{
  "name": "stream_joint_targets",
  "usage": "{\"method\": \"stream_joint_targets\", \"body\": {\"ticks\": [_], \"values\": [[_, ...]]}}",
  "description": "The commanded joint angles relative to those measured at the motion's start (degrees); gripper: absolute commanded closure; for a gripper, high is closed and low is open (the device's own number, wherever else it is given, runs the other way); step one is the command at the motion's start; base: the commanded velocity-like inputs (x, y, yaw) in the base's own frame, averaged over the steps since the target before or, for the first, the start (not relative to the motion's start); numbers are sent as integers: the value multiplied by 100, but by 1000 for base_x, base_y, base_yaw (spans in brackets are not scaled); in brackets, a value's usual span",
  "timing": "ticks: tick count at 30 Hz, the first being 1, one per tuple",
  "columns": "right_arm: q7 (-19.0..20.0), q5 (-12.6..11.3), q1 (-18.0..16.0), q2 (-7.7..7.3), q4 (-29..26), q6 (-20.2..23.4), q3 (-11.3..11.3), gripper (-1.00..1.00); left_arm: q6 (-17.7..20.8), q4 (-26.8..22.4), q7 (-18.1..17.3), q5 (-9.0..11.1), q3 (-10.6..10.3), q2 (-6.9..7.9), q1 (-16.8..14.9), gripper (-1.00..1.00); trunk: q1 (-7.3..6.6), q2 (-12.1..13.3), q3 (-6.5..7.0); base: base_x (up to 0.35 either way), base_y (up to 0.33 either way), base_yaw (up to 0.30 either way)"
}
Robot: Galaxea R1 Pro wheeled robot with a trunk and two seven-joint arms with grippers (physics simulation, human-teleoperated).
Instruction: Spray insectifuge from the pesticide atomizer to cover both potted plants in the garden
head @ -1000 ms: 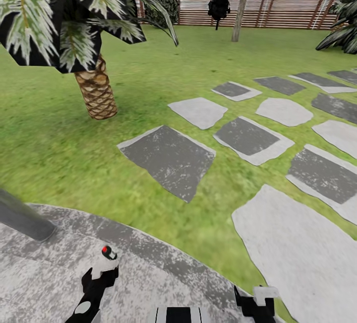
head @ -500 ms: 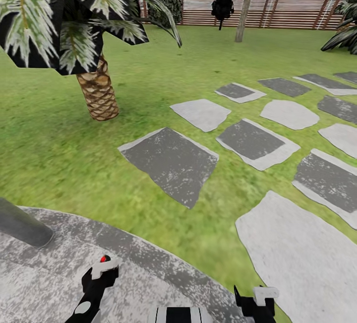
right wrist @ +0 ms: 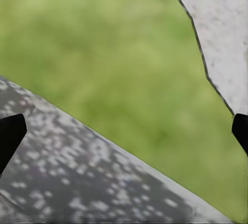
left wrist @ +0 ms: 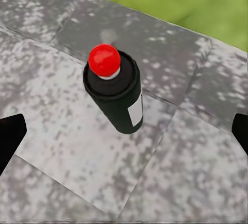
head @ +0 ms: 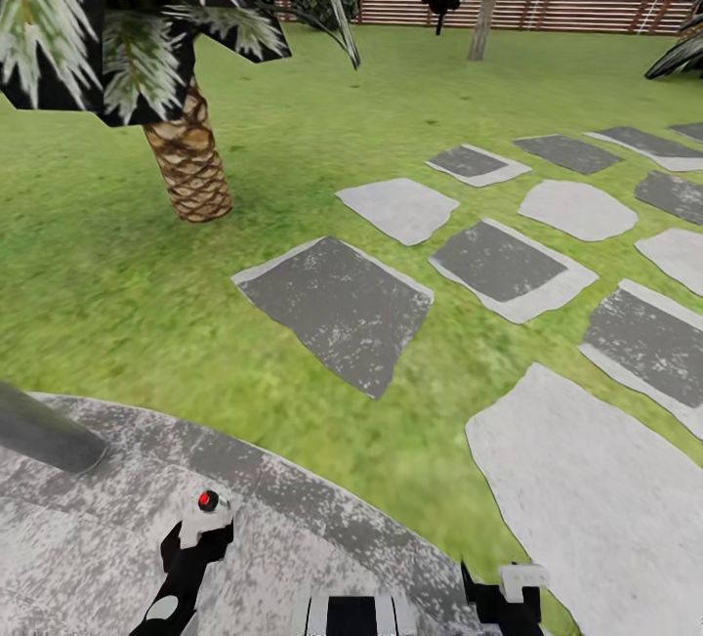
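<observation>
Atomizer upright on patio, framed between wide-spread left gripper fingers for pickup; right gripper wide, empty.

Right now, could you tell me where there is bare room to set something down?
Patio between post and atomizer is bare; so is the pale stone right of it. Crowded around the atomizer, between the fingers of the left gripper.
</observation>
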Motion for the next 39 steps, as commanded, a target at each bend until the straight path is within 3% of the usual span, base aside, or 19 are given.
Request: {"method": "stream_joint_targets", "body": {"ticks": [1, 10, 39], "values": [[-3, 6, -1, 1, 4, -17, -6, -100, -19, 6, 8, 1, 4, -1, -3, -100, 1, -3, -35, 0, 0, 0], [3, 3, -4, 1, 4, -15, -6, -100, -21, 9, 8, 1, 9, -1, -3, -100, 22, -14, -286, 0, 0, 0], [-4, -3, -5, 1, 4, -17, 3, -100, -29, 14, 8, -22, -7, -1, -4, -100, 22, -14, -303, 30, 43, -36]]}}
